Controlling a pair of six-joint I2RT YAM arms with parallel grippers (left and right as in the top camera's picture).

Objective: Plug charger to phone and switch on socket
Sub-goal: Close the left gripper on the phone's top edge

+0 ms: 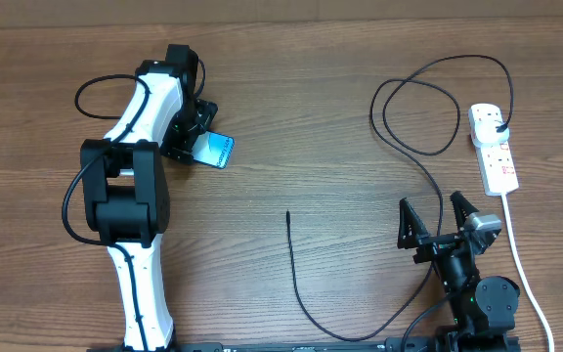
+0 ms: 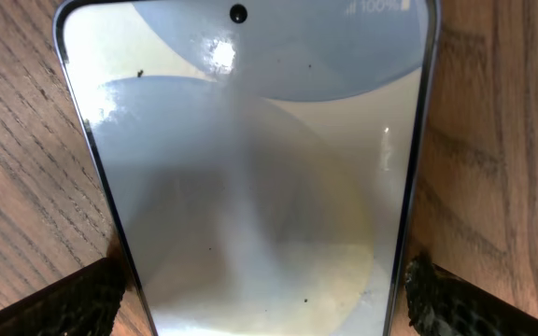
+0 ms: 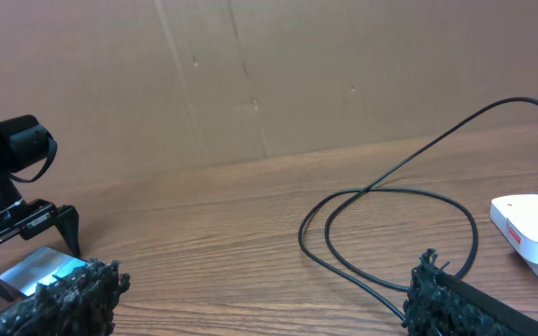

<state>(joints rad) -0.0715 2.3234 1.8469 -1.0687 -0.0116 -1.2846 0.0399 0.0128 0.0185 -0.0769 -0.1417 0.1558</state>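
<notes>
We judge the phone-side step in hand: our left tool (image 2: 264, 299), jaws wide, straddles the phone (image 1: 215, 150) at ten o'clock without gripping it. Next, the charger (image 1: 288, 215) needs its loose tip at centre brought to the port. The right tool (image 1: 430, 207) waits wide and empty at five o'clock. Only the overhead shows the charger's far end in the power strip (image 1: 499, 161) at three o'clock

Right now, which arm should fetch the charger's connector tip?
Right, probably: the right gripper is open and free beside the charger; the left gripper straddles the phone.
</notes>
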